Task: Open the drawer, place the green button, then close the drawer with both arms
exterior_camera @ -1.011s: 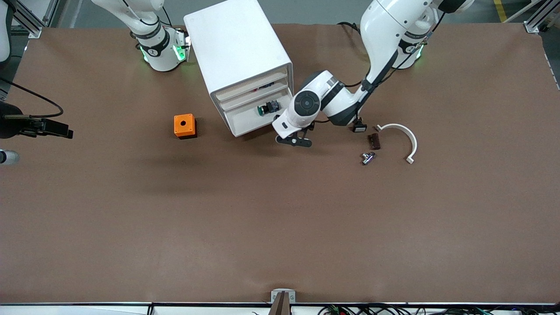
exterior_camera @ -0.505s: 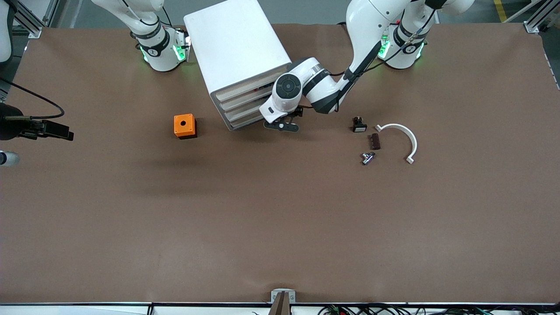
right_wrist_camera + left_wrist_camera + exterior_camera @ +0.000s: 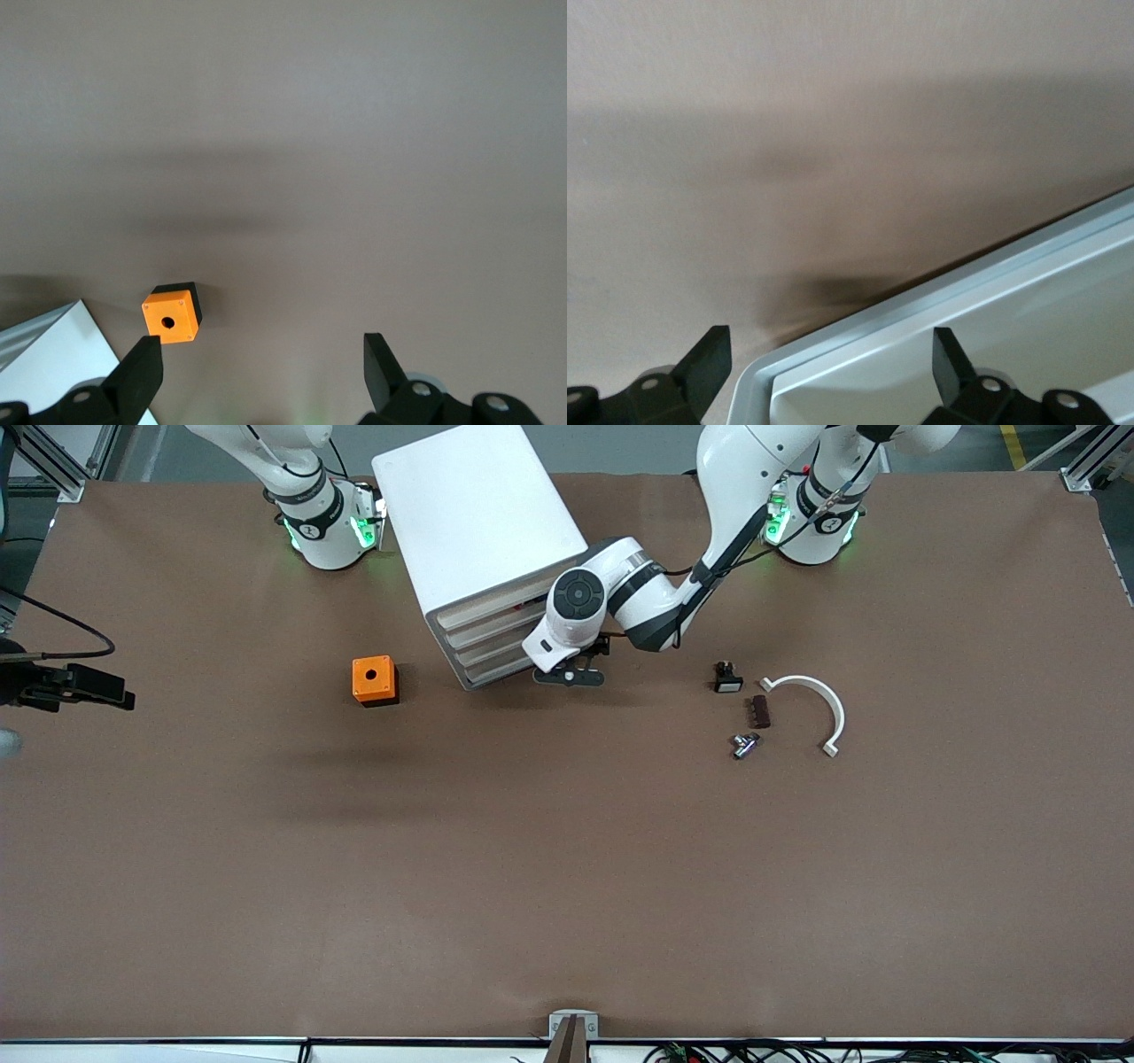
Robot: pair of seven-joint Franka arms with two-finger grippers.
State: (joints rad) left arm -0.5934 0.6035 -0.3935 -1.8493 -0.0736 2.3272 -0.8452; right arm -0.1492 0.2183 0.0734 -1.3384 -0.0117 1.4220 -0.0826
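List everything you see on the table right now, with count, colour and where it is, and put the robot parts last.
cabinet: one, white, drawers shut, between the arm bases
cube: one, orange with a hole, beside the cabinet toward the right arm's end
white-capped button: one, black, toward the left arm's end
block: one, dark brown, beside that button
metal fitting: one, silver, nearer the camera than the block
clip: one, white, curved, beside the block
left gripper: jaws open, at the bottom drawer's front
right gripper: jaws open, above the table, waiting

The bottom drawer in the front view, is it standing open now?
No, the bottom drawer sits flush with the other drawer fronts of the white cabinet, and the left hand is right in front of it.
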